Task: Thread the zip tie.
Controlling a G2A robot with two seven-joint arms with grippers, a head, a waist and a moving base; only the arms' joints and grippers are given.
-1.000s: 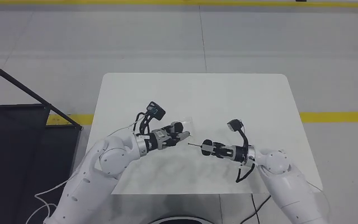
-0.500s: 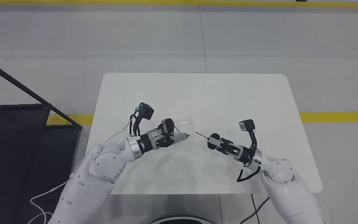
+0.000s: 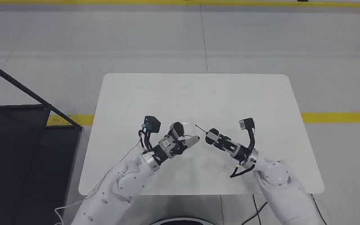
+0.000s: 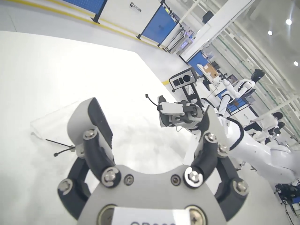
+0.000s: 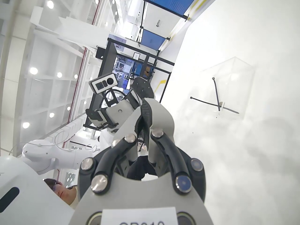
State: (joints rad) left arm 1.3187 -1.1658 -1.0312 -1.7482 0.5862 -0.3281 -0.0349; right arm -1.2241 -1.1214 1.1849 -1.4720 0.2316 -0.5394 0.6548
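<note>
My right gripper [image 3: 211,134] hangs over the middle of the white table [image 3: 253,101], shut on a thin black zip tie [image 3: 200,129]. The tie's free end points away toward the far side. From the left wrist view, that zip tie [image 4: 151,100] sticks out of the right gripper's fingers [image 4: 164,108], head end up. My left gripper [image 3: 188,136] is just beside it, open and holding nothing, its two pads [image 4: 100,118] spread wide. In the right wrist view my right gripper [image 5: 145,108] has its fingers pressed together.
A clear plastic box stands on the table beyond the grippers, with two loose black zip ties [image 5: 216,95] crossed on it. These loose ties [image 4: 59,149] also lie beside the left finger. A dark frame [image 3: 28,90] stands off the table's left side.
The right gripper carried its zip tie a little toward the far side and tilted it. The left forearm swung in toward the table's middle, bringing the left gripper closer to the right one.
</note>
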